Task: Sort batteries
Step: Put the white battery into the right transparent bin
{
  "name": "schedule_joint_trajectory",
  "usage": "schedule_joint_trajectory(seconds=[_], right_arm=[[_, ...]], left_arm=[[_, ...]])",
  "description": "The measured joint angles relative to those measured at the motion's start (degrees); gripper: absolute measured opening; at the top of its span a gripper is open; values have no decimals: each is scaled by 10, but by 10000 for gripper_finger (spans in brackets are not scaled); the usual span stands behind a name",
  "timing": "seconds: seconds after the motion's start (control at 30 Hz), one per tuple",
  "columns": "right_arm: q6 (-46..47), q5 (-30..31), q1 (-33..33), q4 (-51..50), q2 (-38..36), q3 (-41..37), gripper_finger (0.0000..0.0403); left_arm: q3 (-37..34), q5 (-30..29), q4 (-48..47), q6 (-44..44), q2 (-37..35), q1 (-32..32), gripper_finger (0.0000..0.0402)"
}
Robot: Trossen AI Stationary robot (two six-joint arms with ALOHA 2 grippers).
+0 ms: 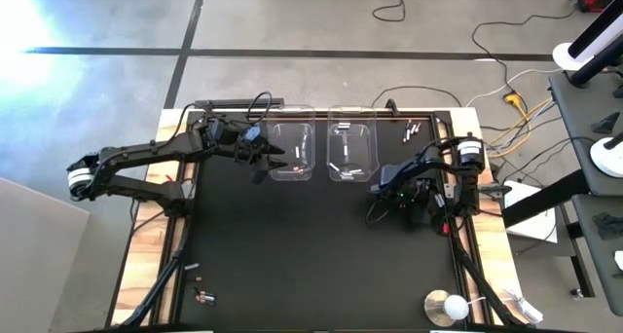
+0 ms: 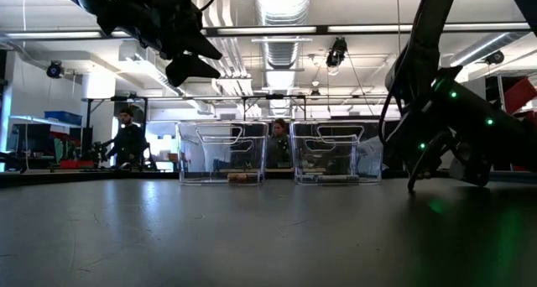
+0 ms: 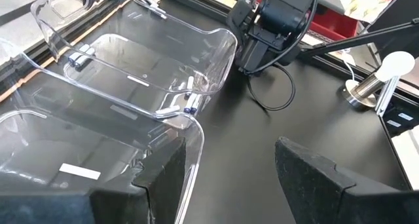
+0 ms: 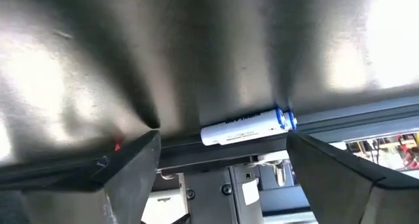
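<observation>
My right gripper (image 1: 433, 208) is open and low over the black mat near the table's right edge. In the right wrist view (image 4: 222, 149) a silver-white battery (image 4: 245, 129) lies on its side against the edge rail, just ahead of the spread fingertips, and I see no touch. My left gripper (image 1: 263, 160) is open and empty, raised above the mat beside the left clear bin (image 1: 292, 150); it also shows in the left wrist view (image 3: 229, 185). The left bin holds a dark battery (image 1: 297, 167), and the right bin (image 1: 351, 150) holds silver-white ones (image 3: 186, 99).
Loose batteries lie at the far right (image 1: 410, 129) and near left (image 1: 200, 282) of the mat. A small lamp with a round white bulb and metal base (image 1: 447, 307) stands at the near right corner. Cables trail on the mat (image 3: 275, 99). People show in the room beyond (image 2: 127, 140).
</observation>
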Motion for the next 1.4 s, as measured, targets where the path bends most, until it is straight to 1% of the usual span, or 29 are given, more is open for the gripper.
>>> schedule_joint_trajectory(seconds=[0.17, 0.4, 0.67, 0.8, 0.97, 1.07, 1.2, 1.4], right_arm=[[-9, -17, 2, -3, 6, 4, 337], [-30, -63, 16, 6, -8, 10, 323], [-41, -65, 45, 4, -9, 42, 311], [-40, -65, 48, 5, -8, 44, 307], [-21, -66, 48, 6, -8, 35, 280], [-7, -88, 48, 17, -8, 27, 255], [35, -114, 48, 41, -8, 15, 221], [71, -125, 48, 50, -9, 12, 181]], left_arm=[[0, 0, 0, 1, 0, 0, 213], [0, 0, -1, 2, 0, 0, 213], [0, 0, -23, 8, 0, 0, 213], [0, 0, -25, 8, 0, 0, 213], [0, 0, -25, 8, 0, 0, 213], [0, 0, -25, 7, 0, -1, 213], [0, 0, -25, 4, 0, -2, 213], [0, 0, -26, 4, 0, -4, 213]])
